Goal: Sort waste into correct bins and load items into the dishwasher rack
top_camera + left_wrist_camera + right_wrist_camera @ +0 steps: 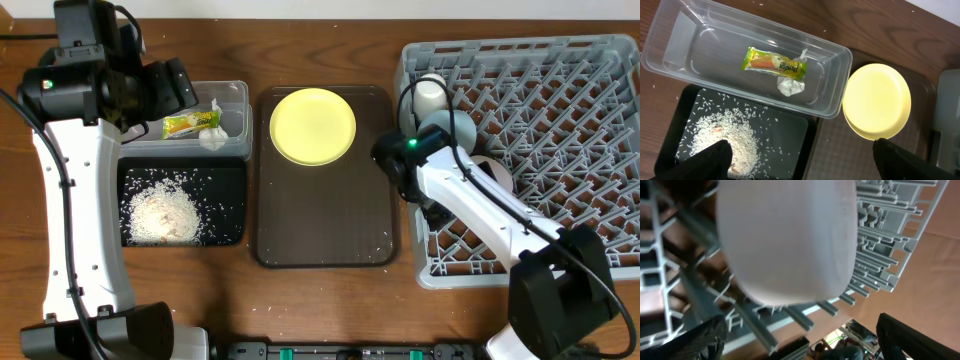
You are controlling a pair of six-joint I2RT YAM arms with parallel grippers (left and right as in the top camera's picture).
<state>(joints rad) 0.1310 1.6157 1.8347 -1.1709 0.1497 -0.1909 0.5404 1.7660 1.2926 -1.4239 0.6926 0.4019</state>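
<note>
The clear tub (232, 92) holds the green-and-yellow wrapper (190, 124) and the white tissue (213, 135). The black tray (228, 225) holds a pile of rice scraps (165, 212). The yellow plate (313, 125) lies on the brown serving tray. My left gripper (800, 160) is open and empty above the tub (670, 65) and the black tray (785, 135). My right gripper (800, 340) is open inside the grey rack (530, 60), just short of the white-pinkish bowl (787, 240). The white cup (430, 95) and the light blue bowl (458, 125) stand in the rack. The chopsticks are out of view.
The brown serving tray (325, 215) lies between the bins and the rack, with a few loose rice grains (380, 240) near its front right corner. The right arm stretches across the rack's left side. The rack's upright pegs (880, 245) crowd round the right gripper.
</note>
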